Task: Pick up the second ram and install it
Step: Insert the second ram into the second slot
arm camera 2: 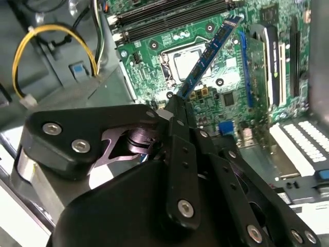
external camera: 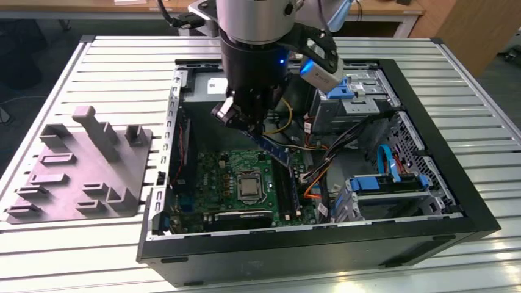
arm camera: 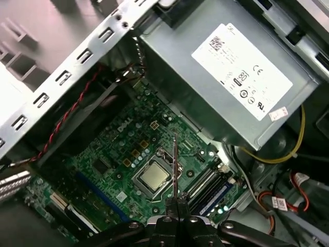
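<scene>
- At the arm's tip, the gripper (arm camera 2: pixel 177 104) is clenched on the second ram (arm camera 2: pixel 208 54). Its fingers pinch one end of the stick, and that end is hidden between them.
- In the second wrist view the gripper's black linkages cover the lower half of the picture and hide whatever lies beneath them.
- In the first wrist view the second ram (arm camera: pixel 175 164) is seen edge-on as a thin dark line rising from the gripper (arm camera: pixel 177 205). Its chips cannot be made out there.
- In the exterior view the gripper (external camera: pixel 248 125) is largely masked by the arm's dark body. The second ram (external camera: pixel 273 149) slants down from it toward the exterior view's right.
- The stick is held tilted above the motherboard (external camera: pixel 219 177), over the area between the processor socket (arm camera 2: pixel 182 62) and the memory slots (arm camera 2: pixel 164 15). It is seated in no slot.
- The memory slots (arm camera: pixel 211 188) lie just beside the socket. One slot already holds a stick.
- A grey power supply (arm camera: pixel 231 77) sits next to the board, with a yellow cable (arm camera 2: pixel 31 46) looping near it. The cable's ends run out of sight.
- All of this lies inside the open computer case (external camera: pixel 407 232), whose drive bays and wiring crowd the side at the exterior view's right.
- A grey fixture (external camera: pixel 82 171) with upright posts stands apart from the case on the slatted table (external camera: pixel 122 61), at the exterior view's left.
</scene>
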You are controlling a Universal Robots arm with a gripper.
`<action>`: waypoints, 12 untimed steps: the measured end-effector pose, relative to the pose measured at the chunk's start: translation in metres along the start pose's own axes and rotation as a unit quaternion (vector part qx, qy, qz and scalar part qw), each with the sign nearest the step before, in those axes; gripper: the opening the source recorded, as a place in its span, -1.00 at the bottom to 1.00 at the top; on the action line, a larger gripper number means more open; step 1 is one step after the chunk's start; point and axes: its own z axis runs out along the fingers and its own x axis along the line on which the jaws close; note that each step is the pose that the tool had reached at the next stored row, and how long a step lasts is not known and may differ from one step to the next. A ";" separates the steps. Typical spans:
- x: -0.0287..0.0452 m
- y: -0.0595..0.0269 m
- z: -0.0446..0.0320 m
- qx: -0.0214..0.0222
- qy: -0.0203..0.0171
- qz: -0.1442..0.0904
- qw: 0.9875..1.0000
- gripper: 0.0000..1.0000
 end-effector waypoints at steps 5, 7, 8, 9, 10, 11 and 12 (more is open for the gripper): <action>0.0001 0.0000 0.0024 0.002 -0.001 0.046 0.999 -0.77; 0.0002 0.0000 0.0033 0.003 -0.001 0.064 0.998 -0.77; 0.0002 -0.0001 0.0038 0.004 -0.001 0.073 0.997 -0.77; 0.0002 -0.0001 0.0042 0.004 -0.001 0.082 0.997 -0.77; 0.0002 -0.0001 0.0047 0.004 -0.002 0.091 0.996 -0.77; 0.0002 -0.0001 0.0052 0.005 -0.002 0.100 0.995 -0.77; 0.0003 -0.0001 0.0056 0.005 -0.002 0.109 0.994 -0.77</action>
